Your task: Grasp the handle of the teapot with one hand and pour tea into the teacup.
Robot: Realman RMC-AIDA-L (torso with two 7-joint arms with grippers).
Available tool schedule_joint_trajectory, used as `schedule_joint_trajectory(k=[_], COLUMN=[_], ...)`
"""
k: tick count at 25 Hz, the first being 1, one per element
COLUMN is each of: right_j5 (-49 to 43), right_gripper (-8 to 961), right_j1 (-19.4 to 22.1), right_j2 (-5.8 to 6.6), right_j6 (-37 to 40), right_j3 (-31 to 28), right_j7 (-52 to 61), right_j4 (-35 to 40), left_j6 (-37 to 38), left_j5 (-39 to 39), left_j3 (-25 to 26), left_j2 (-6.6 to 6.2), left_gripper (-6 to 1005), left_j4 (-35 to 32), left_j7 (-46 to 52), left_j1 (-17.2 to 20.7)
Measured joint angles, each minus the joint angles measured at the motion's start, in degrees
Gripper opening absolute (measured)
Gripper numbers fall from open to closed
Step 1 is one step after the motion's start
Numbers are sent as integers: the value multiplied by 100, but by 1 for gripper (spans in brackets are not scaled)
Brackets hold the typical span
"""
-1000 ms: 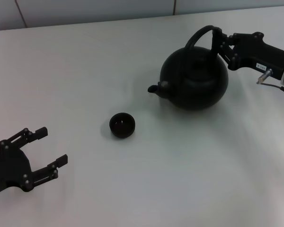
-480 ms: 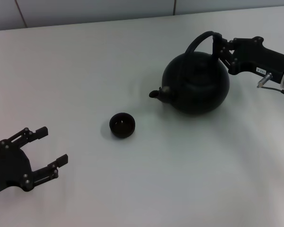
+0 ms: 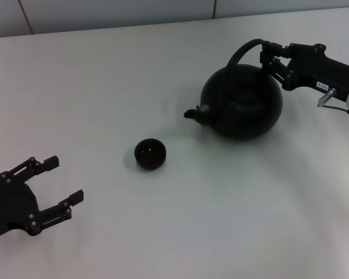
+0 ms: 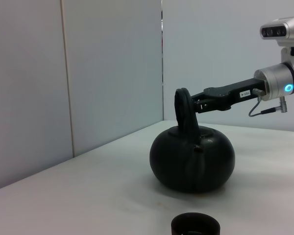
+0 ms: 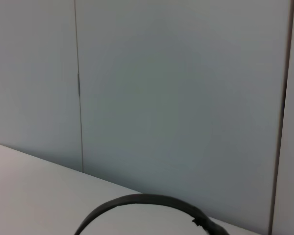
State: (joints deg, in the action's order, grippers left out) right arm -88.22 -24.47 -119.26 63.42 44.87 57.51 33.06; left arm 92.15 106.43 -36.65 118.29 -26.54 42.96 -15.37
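My right gripper [image 3: 272, 57]: fingers opening around the handle [image 3: 244, 51] of the teapot [image 3: 241, 102], spout facing the teacup [image 3: 150, 154], which sits apart on the table [image 3: 104, 87]. My left gripper [image 3: 52, 186]: fingers spread, parked above the table's left side.

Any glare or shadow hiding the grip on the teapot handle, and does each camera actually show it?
Head view: soft even light, faint shadows, no glare; the right gripper meets the handle black on black, so the contact is hard to read. Left wrist view: the handle stands clear against the pale wall. Right wrist view: only the handle's arc, no fingers.
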Motion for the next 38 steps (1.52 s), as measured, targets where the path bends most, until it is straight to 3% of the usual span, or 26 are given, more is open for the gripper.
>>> schedule_joint_trajectory(k=[5,15,19,25,30,34,35,36,38], right_j5=[64,641,834,1520,1546,1061,327,327,-442], right_gripper=[224,661,679,684,685,685,685,685,684], right_j1=[51,335,547,960,1052,1060,957,957,764], right_j2=[-2,-12,-8,7,34,233,426,426,607], right_j6=[56,401,703,1622,1933,2377,2761,2761,3079], right_j3=[-6,-44,-205,-776,-882,-755,-727,-727,-727], right_j7=[-134,-502,-540,-1218,-1298,-630,-40,-40,458], right_j4=[-7,-44,-167,-1194,-1372,-1192,-988,-988,-763], left_j6=[9,23,23,-4,-18,-8,-8,23,23], left_j5=[0,-10,-10,-24,-32,-10,-10,4,4], left_j3=[0,0,0,0,0,0,0,-2,-2], left_j2=[0,0,0,3,8,-33,-33,-83,-83], left_gripper=[794,793,793,793,793,792,792,792,792], left_j4=[0,0,3,34,44,-1,-1,-26,-26], left_j7=[0,-1,-1,-8,-13,9,9,48,48], left_j1=[6,25,20,-22,-47,-190,-190,-280,-280])
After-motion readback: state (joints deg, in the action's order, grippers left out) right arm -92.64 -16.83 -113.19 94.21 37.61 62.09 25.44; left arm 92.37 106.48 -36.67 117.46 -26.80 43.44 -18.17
